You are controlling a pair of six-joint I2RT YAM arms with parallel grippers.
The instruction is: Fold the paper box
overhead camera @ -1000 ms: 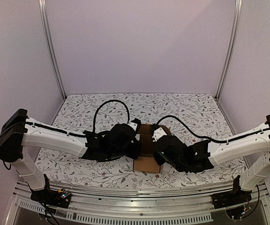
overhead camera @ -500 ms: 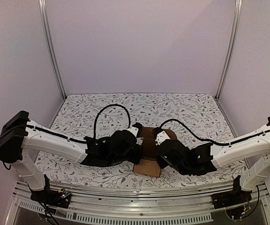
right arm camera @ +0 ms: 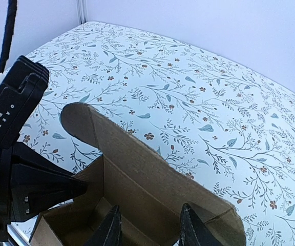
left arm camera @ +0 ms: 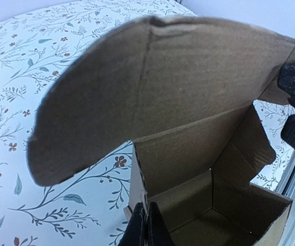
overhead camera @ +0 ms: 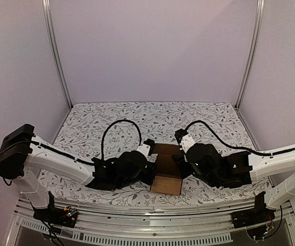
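**A:** So how far along is it?

**B:** Walls are up. The paper box (overhead camera: pixel 166 171) sits mid near edge of the tabletop (overhead camera: pixel 137 115). The left gripper (left arm camera: pixel 143 225) is clamped shut at the left wall. The right gripper (right arm camera: pixel 150 207) has its fingers parted over the rim. The lid (left arm camera: pixel 152 77) still stands open, untucked.

**A:** Anything hidden?

**B:** From above, the arms cover the box's sides.

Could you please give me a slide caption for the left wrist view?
Left tool pinches the left wall of the open box on the floral table.
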